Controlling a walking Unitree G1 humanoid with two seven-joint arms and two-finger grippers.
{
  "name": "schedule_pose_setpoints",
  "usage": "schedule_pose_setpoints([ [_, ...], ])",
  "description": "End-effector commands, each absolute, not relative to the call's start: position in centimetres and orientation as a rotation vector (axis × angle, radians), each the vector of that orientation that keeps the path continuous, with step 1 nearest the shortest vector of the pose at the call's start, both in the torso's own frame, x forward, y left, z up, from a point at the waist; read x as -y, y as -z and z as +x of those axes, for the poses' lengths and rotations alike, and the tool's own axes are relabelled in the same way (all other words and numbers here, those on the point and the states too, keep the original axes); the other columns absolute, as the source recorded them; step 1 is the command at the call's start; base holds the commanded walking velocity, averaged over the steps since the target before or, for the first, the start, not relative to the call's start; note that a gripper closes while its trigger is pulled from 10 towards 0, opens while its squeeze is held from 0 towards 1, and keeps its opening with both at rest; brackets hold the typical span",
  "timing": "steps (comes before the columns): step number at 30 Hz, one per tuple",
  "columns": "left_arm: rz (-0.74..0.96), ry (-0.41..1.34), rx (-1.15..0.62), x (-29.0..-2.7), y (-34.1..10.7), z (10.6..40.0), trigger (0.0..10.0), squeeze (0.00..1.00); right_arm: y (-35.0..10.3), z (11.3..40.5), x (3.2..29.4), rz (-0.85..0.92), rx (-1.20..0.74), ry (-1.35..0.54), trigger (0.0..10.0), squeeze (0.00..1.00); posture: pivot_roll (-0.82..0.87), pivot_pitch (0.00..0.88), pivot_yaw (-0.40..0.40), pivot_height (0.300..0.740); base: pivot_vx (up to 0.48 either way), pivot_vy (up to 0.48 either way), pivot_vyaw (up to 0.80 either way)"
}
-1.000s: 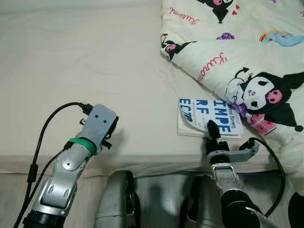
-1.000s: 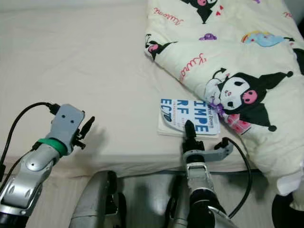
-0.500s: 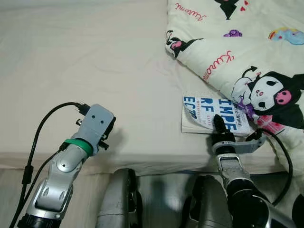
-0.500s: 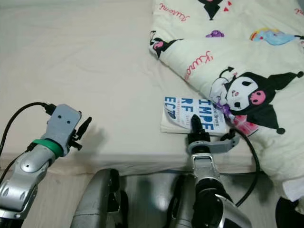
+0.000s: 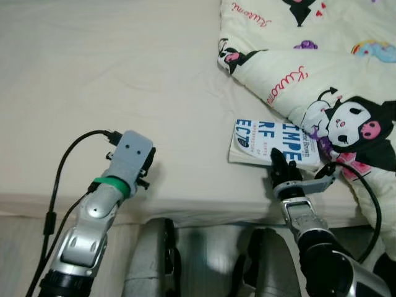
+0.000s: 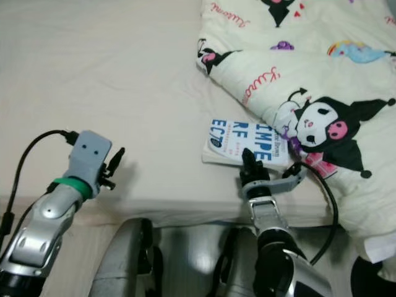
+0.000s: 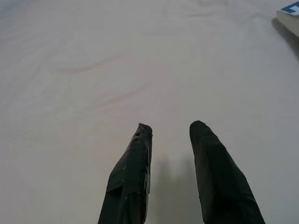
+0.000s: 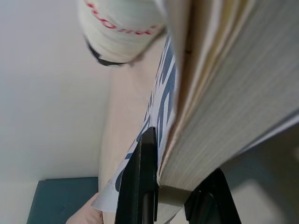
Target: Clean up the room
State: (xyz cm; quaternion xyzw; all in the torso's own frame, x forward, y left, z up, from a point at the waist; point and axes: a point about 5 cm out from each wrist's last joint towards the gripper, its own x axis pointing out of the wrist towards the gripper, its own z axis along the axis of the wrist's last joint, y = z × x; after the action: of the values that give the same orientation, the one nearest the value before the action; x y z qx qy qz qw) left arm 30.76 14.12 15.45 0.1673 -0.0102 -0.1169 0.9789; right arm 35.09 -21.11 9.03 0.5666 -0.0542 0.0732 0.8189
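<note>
The book (image 5: 267, 143) is lying tilted on the bed (image 5: 124, 74) near its front edge, its far corner tucked under the blanket (image 5: 322, 68). Its white cover is showing big blue letters, "IMPE" on one line, "RF" on the next and "ECT" on a third; the small print I cannot make out. My right gripper (image 5: 278, 164) is pinching the book's near edge: in the right wrist view one finger (image 8: 140, 182) is lying on the printed cover and the other is sitting under the page block, so I am clamping the book. The blanket is showing a black-and-white cartoon figure (image 5: 352, 124) and red script I cannot read. My left gripper (image 7: 170, 133) is hovering over the bare sheet, well apart from the book, with its fingers spread and holding nothing.
</note>
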Motion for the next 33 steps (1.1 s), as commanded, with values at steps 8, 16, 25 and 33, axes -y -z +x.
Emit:
schedule_pose_setpoints([
  [8, 0.25, 0.173, 0.09, -13.5, -16.6, 31.4, 10.0, 0.0, -16.3, 35.6, 17.1, 0.706, 0.257, -0.579, 4.7, 0.0, 0.08, 0.13, -0.003, 0.601, 0.0, 0.0, 0.0],
  [16, 0.162, 0.103, 0.195, -13.5, -19.0, 31.5, 10.0, 0.0, -17.9, 33.8, 16.7, 0.182, 0.314, -0.366, 10.0, 0.0, 0.0, 0.057, -0.068, 0.601, 0.0, 0.0, 0.0],
  [25, 0.141, 0.089, 0.204, -13.2, -18.6, 31.8, 10.0, 0.0, -16.5, 33.9, 16.7, -0.013, 0.32, -0.157, 10.0, 0.0, 0.01, 0.031, -0.065, 0.601, 0.0, 0.0, 0.0],
  [33, 0.123, 0.084, 0.2, -12.8, -18.5, 32.1, 10.0, 0.0, -16.8, 33.4, 16.2, -0.051, 0.321, -0.079, 10.0, 0.0, 0.02, 0.019, -0.068, 0.626, 0.0, 0.0, 0.0],
])
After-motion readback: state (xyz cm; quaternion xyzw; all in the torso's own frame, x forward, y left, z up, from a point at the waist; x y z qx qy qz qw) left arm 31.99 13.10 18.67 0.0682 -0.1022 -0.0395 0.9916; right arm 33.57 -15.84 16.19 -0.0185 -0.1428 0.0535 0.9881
